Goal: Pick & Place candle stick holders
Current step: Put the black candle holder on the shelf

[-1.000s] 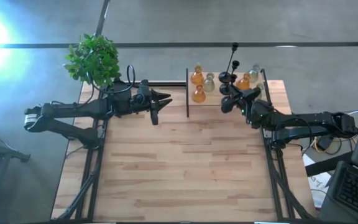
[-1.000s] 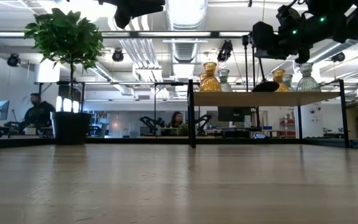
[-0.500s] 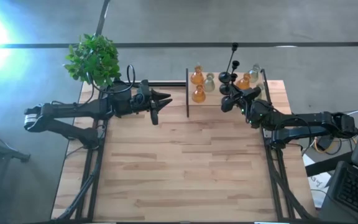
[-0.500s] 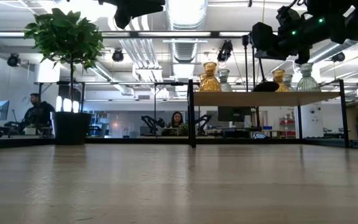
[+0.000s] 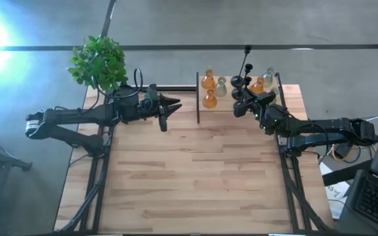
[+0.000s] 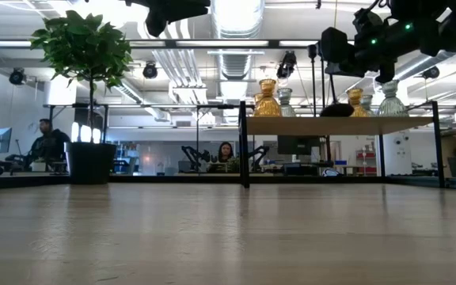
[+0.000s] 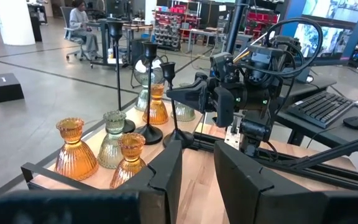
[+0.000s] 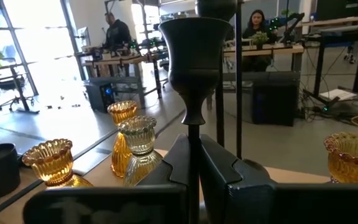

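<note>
High view: you see every holder on the shelf [image 5: 238,108] at upper centre of the frame; none stands on the table [image 5: 195,177].
Right gripper [image 8: 194,165]: in your right wrist view its fingers are clenched on the thin stem of a black holder [image 8: 194,43], which stands upright, cup at frame top.
Lift: you cannot tell from the low view whether that holder's base has left the shelf.
Left gripper [image 5: 166,108]: released, fingers parted, hanging over the table left of the shelf, upper centre-left; it grasps nothing.
Others: amber holders [image 7: 76,149] and pale holders [image 7: 114,138] cluster lower left in the left wrist view, more black ones [image 7: 149,93] behind them.
Plant [image 5: 98,60]: upper left, untouched.
Progress: judged early; you have one pick under way and no placement done.
</note>
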`<control>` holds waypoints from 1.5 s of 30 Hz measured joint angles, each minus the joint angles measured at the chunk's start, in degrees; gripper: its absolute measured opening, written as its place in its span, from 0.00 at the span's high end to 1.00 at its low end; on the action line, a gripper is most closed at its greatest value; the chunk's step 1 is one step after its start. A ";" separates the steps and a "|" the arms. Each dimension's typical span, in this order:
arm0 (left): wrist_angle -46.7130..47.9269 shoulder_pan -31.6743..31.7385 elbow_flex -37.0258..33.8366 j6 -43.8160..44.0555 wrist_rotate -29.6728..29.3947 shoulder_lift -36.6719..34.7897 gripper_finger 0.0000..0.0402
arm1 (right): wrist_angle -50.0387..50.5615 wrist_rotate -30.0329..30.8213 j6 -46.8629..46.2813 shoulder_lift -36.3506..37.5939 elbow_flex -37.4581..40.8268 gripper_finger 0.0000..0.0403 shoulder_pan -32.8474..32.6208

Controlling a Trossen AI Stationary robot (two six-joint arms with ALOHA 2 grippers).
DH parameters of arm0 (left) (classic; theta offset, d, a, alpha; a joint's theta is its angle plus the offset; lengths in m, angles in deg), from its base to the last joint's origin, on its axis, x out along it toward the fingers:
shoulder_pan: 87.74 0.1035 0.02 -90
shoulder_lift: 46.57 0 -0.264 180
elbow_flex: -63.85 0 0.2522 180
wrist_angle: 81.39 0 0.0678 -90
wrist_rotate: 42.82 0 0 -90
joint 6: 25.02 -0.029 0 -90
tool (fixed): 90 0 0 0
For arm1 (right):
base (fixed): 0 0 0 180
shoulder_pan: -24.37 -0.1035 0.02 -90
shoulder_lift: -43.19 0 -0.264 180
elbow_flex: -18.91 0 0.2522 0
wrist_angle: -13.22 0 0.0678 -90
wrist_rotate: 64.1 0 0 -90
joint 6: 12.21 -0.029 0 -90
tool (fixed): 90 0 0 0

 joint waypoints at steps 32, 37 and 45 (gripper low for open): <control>0.02 0.02 0.00 0.13 0.02 0.02 0.75 | -1.02 -0.39 -0.31 -1.63 -0.01 0.98 0.85; 0.02 0.01 0.00 0.15 0.01 0.02 0.75 | -0.77 -0.55 -0.32 -1.08 0.03 0.96 0.83; 0.03 0.00 0.00 0.15 0.01 0.02 0.75 | -0.80 -0.55 -0.33 -0.98 0.08 0.95 0.83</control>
